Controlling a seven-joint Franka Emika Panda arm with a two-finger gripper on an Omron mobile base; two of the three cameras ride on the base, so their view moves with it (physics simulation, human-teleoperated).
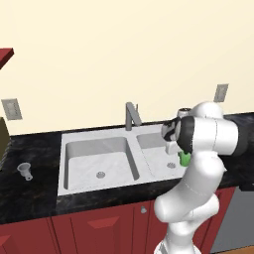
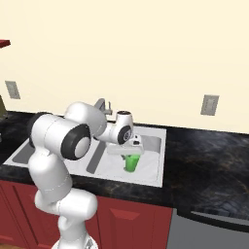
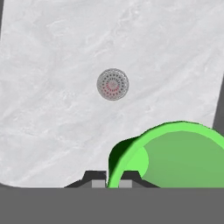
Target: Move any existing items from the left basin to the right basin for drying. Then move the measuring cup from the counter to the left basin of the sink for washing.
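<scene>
tumbler (image 3: 175, 157) pinched at rim, drain (image 3: 113, 84) beyond

Over the right basin (image 2: 151, 170) you have bare floor around the drain (image 3: 113, 84), with the tumbler (image 2: 131, 162) under the gripper (image 2: 130, 151), the faucet (image 1: 132, 116) behind, and the left basin (image 1: 84, 166) open.

Gripper (image 2: 130, 153) closed on the rim of the green tumbler (image 2: 131, 163), held upright over the right basin (image 2: 151, 168), right of the faucet (image 2: 101, 105).
</scene>
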